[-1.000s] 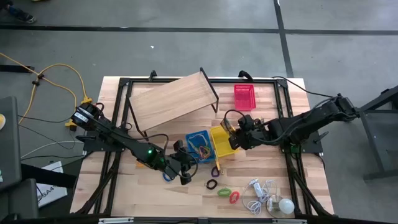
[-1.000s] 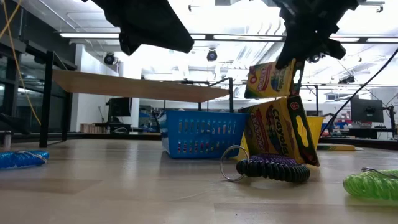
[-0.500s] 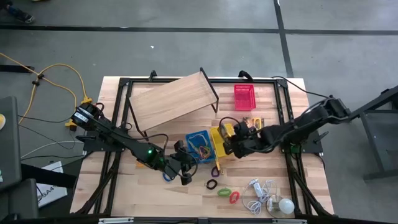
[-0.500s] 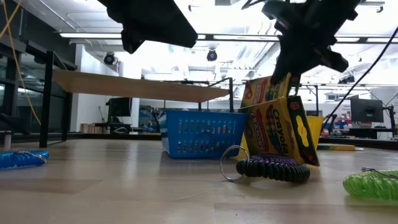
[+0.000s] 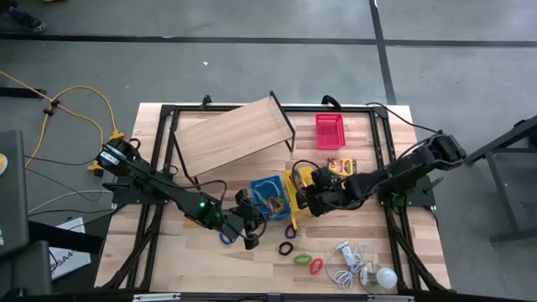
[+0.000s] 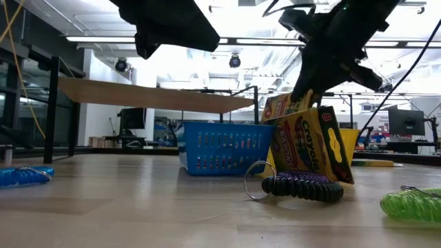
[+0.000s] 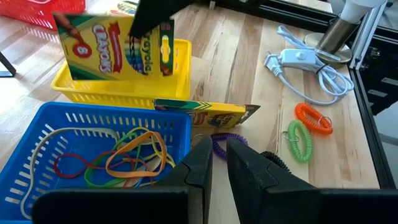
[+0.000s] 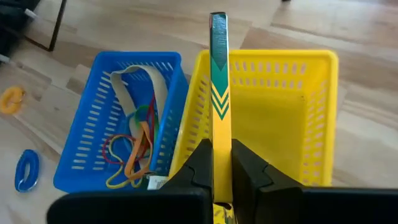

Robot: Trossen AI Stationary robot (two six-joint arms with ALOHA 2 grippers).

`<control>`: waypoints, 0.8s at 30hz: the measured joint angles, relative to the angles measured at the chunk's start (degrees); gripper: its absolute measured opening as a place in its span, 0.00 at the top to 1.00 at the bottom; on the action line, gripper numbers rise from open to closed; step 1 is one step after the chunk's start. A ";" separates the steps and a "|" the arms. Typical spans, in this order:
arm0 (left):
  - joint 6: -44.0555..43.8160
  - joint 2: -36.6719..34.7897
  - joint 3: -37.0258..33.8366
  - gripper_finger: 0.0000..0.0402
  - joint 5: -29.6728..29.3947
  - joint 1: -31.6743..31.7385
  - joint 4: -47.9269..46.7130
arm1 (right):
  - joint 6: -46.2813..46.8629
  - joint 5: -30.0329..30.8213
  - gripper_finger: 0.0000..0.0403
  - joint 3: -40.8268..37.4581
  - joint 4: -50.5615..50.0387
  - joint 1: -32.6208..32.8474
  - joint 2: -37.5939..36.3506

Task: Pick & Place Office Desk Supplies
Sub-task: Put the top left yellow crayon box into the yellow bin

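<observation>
While the right gripper (image 8: 216,163) clamps one crayon box (image 8: 218,74), a second box (image 6: 311,148) leans beside two baskets (image 5: 330,130).

Both arms are matte black, built of slim jointed links with blocky housings at the joints. The left arm (image 5: 168,195) carries a small lit green lamp near its wrist, and thin black cables loop beside it. The right arm (image 5: 403,174) trails black cables too. Each ends in two flat, dark, squared fingers (image 7: 198,167).
</observation>
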 joint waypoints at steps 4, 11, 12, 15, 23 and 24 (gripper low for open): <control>0.00 0.00 0.00 0.89 0.00 0.00 0.02 | 2.26 -0.59 0.97 0.00 0.43 0.00 2.49; 0.00 0.00 0.00 0.89 0.00 0.00 0.01 | 3.63 -0.61 0.95 0.00 2.19 0.00 3.65; 0.00 0.00 0.00 0.89 0.00 0.00 0.01 | 3.63 -0.57 0.94 0.00 2.32 0.00 3.65; 0.00 0.00 0.00 0.89 0.00 0.00 0.01 | 3.65 -0.59 0.91 0.00 2.19 0.00 3.65; 0.00 0.00 0.00 0.89 0.00 0.00 0.01 | 3.65 -0.46 0.91 0.00 2.18 0.00 3.65; 0.00 0.00 0.00 0.89 0.00 0.00 0.01 | 3.65 -0.30 0.91 0.00 2.18 0.00 3.65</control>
